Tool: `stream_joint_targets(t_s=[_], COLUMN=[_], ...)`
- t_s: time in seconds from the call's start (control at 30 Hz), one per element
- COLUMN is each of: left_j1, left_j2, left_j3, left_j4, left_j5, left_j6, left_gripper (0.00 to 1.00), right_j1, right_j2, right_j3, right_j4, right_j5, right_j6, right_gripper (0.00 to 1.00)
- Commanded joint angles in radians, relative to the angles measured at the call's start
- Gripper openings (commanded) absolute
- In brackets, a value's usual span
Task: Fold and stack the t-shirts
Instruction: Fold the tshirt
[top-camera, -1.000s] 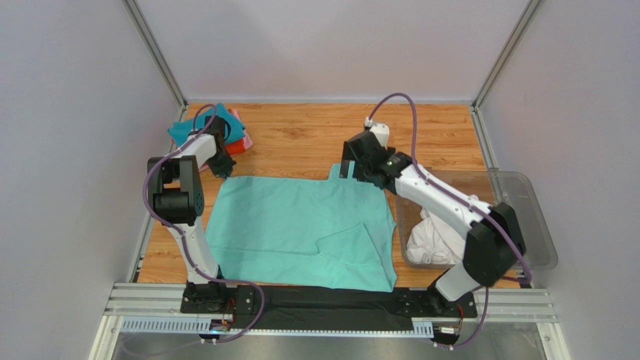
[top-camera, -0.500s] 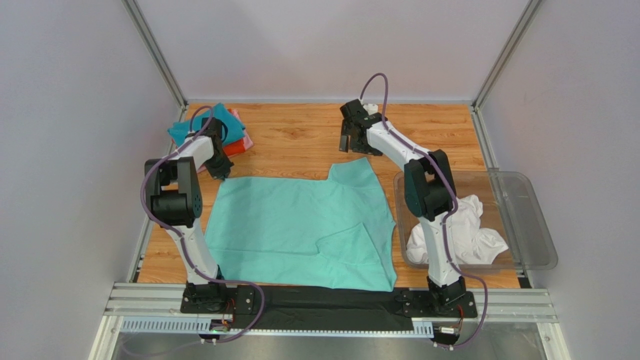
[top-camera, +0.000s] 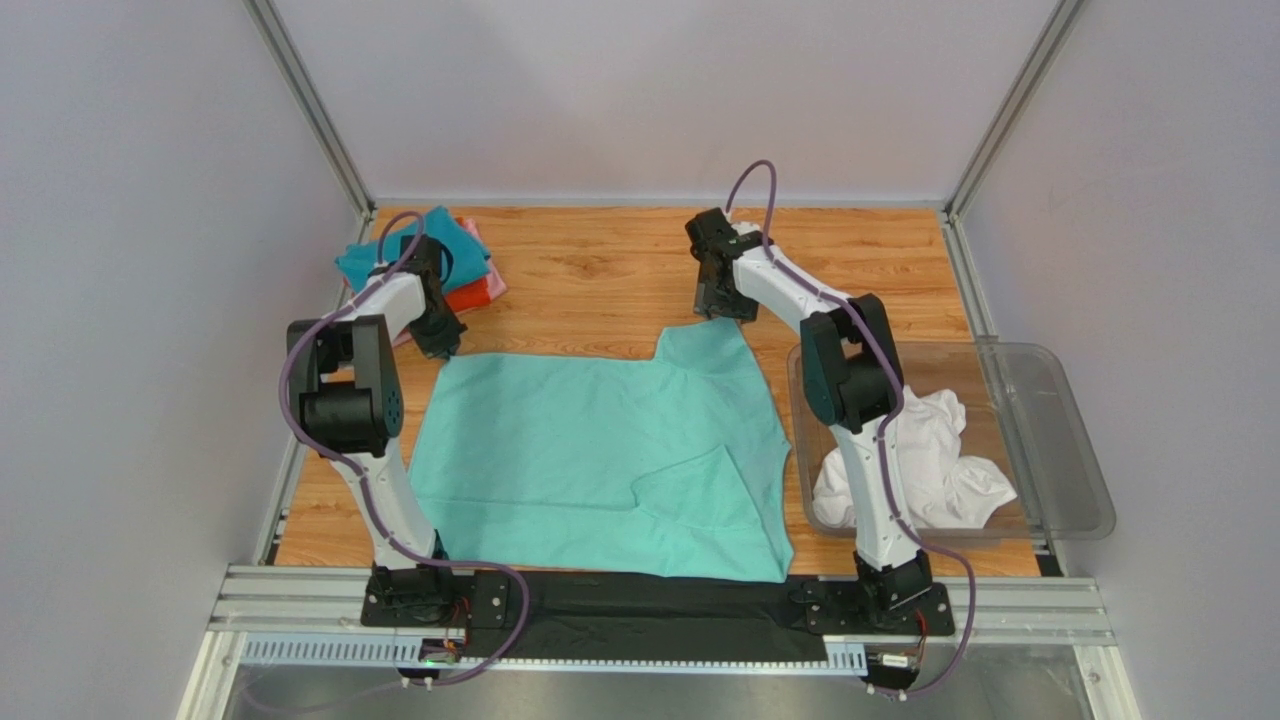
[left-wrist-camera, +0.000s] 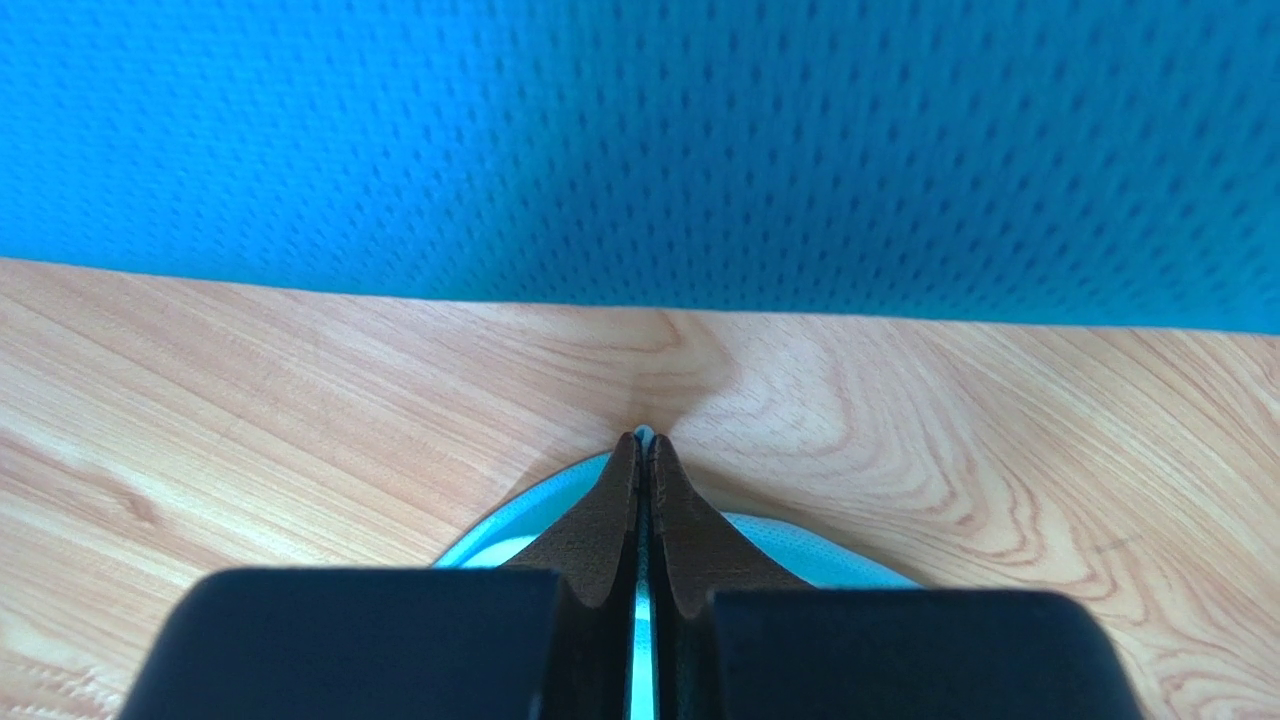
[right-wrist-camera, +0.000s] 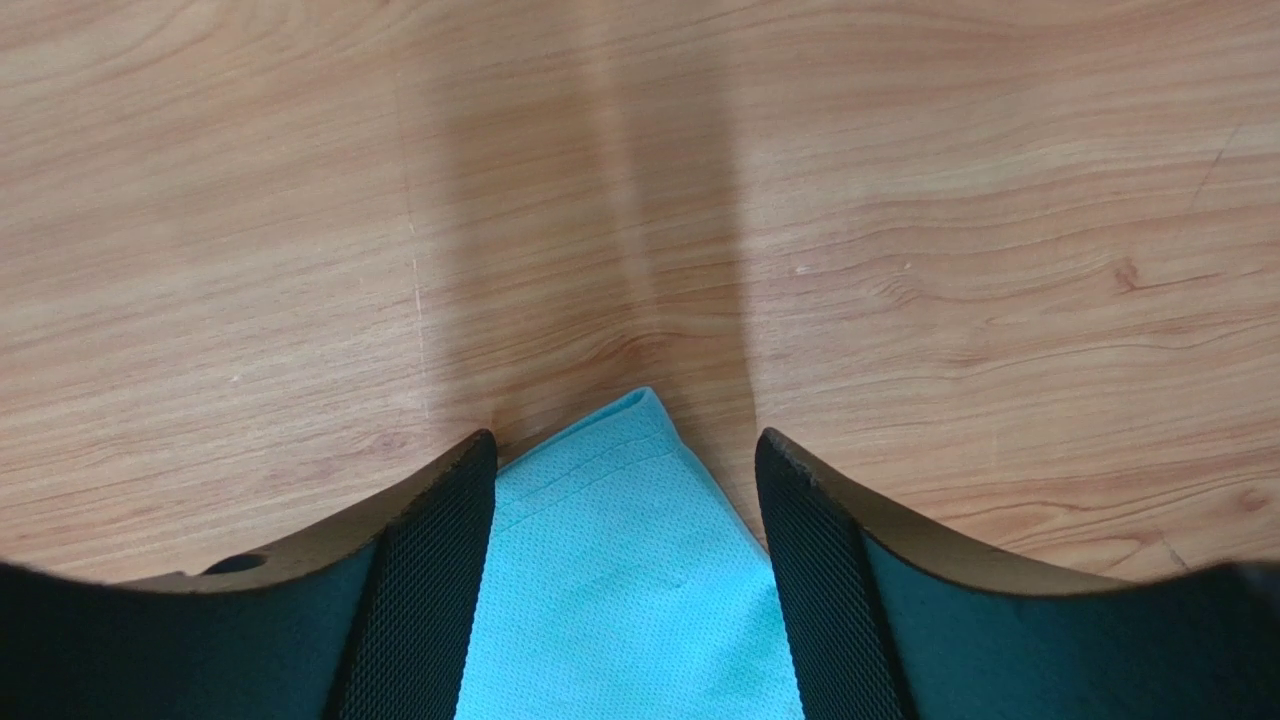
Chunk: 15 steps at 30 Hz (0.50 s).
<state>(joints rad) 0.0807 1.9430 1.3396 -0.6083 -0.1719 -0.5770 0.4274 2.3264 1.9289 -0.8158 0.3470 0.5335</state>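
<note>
A mint-green t-shirt (top-camera: 586, 450) is seen spread flat across a wooden table (top-camera: 601, 278). A folded stack (top-camera: 478, 287), topped by a teal-blue t-shirt (top-camera: 451, 233), is set at its far left corner, a clear plastic bin (top-camera: 1055, 402) at its right edge.

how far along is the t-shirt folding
Done: a folded stack, teal-blue shirt on top, sits far left. In hand: mint-green shirt lies flat, left gripper shut on one far corner, right gripper open around the other. Left: folding it, plus the white shirt in the clear bin.

Left fingers (left-wrist-camera: 609, 525) pinched shut, right fingers (right-wrist-camera: 428, 570) spread apart.
</note>
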Motion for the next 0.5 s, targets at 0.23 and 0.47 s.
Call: stream_joint_targets(t_s=[0.23,0.47], left_j1=[0.01,0.01], left_j2=[-0.055,-0.065], left_j3=[-0.002,-0.008], left_j4=[0.018,0.019], left_j5=[0.02,0.038], left_j6=[0.011,0.011], left_gripper=[0.0,0.0], right_j1=[-0.003,-0.003], right_j2=[-0.041,-0.074], right_j3=[-0.116,-0.169], right_j4=[0.036,0.066], right_j5=[-0.045,-0.043], right_j6=[0.043,0.051], right_gripper=[0.45,0.3])
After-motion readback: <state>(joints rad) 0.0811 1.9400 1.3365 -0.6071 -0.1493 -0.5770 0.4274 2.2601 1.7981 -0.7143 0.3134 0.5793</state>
